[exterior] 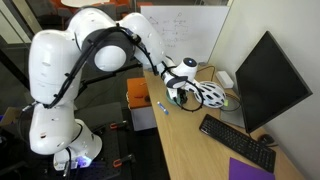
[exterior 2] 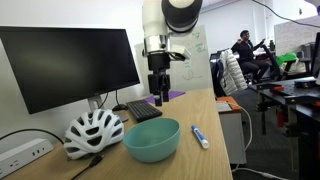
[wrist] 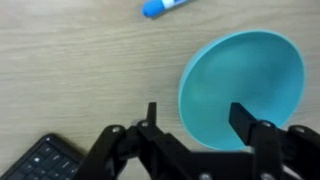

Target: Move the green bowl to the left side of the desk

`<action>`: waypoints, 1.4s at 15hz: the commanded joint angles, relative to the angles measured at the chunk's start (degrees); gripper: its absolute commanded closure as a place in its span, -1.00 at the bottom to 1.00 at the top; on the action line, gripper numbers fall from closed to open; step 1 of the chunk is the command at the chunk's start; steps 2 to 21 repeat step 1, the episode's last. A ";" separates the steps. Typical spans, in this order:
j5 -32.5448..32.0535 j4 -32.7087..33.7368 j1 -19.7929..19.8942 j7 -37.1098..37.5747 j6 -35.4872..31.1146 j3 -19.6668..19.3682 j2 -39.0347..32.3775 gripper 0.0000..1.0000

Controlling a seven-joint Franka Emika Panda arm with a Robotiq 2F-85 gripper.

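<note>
The long light tan wooden desk (exterior 2: 205,115) spreads beneath the gripper (wrist: 195,125), which hangs above it on the big white robot arm (exterior: 70,70). A wide black flat monitor (exterior 2: 70,65) stands well off to one side of the gripper, at the desk's back edge. A white-and-black bicycle helmet (exterior 2: 93,132) lies on the desk, lower than the gripper and on the monitor's side of it. A black keyboard (exterior 2: 143,110) lies near the gripper; only one corner of it shows in the wrist view, below and to the left of the fingers.

The small round teal-green bowl (wrist: 243,90) sits upright on the desk just beside the helmet, under the gripper. In the wrist view the bowl lies off-centre to the right: its left rim falls between the two black fingers (wrist: 240,118), and most of the bowl reaches out past the right one. The fingers are spread wide apart and hold nothing. In an exterior view the fingertips hang above the bowl's rim, clear of it.

A small blue-and-white marker (wrist: 165,7) lies on the bare wood, apart from the bowl, at the top edge of the wrist view beyond the fingertips.
</note>
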State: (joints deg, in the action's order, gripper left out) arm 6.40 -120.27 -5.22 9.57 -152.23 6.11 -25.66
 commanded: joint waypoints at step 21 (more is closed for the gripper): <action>-0.15 -3.42 0.71 0.00 15.98 -1.50 8.67 -1.00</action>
